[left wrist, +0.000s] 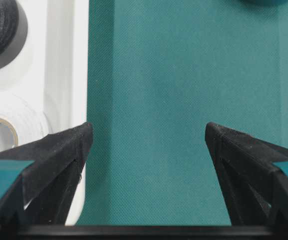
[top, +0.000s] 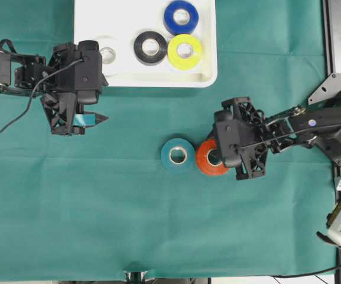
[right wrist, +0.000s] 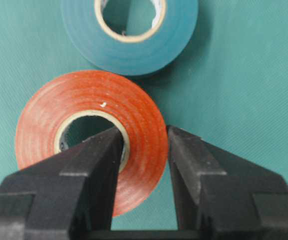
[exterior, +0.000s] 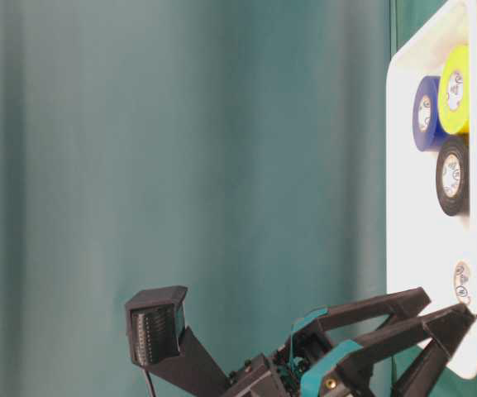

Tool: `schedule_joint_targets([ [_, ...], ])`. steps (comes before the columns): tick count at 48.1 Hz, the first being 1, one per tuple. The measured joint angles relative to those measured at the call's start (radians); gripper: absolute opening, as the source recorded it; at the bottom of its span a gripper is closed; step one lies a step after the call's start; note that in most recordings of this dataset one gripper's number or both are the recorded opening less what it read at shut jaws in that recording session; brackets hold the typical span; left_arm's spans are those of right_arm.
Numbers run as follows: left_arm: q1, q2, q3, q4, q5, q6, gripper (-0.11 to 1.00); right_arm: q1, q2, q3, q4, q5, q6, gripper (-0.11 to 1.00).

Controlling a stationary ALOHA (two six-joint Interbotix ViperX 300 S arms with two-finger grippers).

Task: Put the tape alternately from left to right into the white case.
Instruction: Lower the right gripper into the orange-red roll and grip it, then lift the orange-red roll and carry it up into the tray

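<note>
While the left tool (top: 93, 118) hangs wide open beside the white case (top: 87, 23), the right tool (right wrist: 144, 145) pinches the orange-red roll's (right wrist: 89, 135) wall, next to the teal roll (right wrist: 129, 35).

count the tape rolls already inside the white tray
4 in the white tray: blue roll at the far edge, black roll and yellow roll side by side touching, white roll partly under the left arm. Another could be hidden there.
</note>
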Motion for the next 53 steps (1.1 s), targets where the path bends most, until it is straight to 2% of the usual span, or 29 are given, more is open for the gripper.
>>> schedule_joint_targets([
  [14,0.002,0.000,0.000,0.000,0.000,0.000,0.99,0.000,-0.067,-0.025,0.000,0.103,0.020,0.01],
  [29,0.000,0.000,0.000,0.000,0.000,0.000,0.99,-0.014,-0.063,-0.071,-0.002,0.121,0.018,0.01],
  [46,0.000,0.000,0.002,0.000,0.000,-0.002,0.99,-0.149,-0.005,-0.150,-0.006,0.149,0.011,0.01],
  [53,-0.002,0.000,0.002,0.000,0.000,0.000,0.99,-0.219,0.031,-0.190,-0.046,0.150,0.008,0.01],
])
